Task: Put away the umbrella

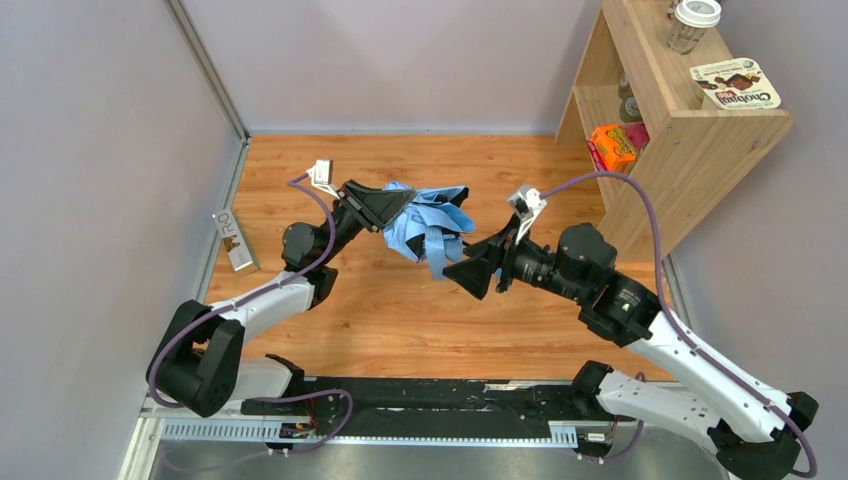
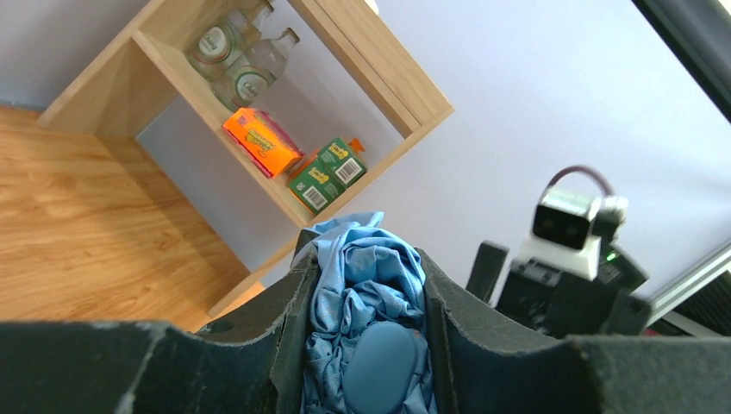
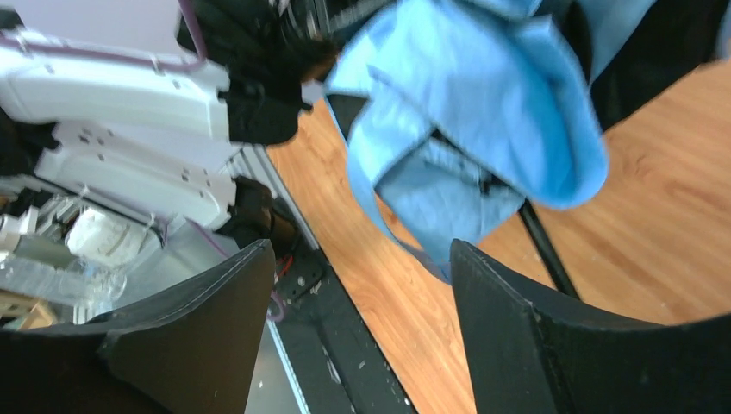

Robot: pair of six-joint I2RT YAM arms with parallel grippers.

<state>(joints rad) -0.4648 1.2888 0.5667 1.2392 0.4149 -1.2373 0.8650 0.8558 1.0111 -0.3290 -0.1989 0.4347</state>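
— Where do we have the umbrella (image 1: 425, 222)?
— Bunched up over the table (image 1: 400, 310), between our two arms. Our left gripper (image 1: 388, 208) clamps its blue cloth.
— And our right gripper (image 1: 478, 270)?
— Jaws wide, nothing between them. It sits just beside the hanging cloth, on the umbrella's other side.

Robot lab cell: grey walls (image 1: 90, 150), wooden shelf (image 1: 700, 160) of grocery packs (image 1: 613, 146)

Wooden shelf (image 1: 700, 150) holds an orange box (image 1: 613, 147) and bottles (image 2: 233, 53); a lidded cup (image 1: 693, 25) stands on top
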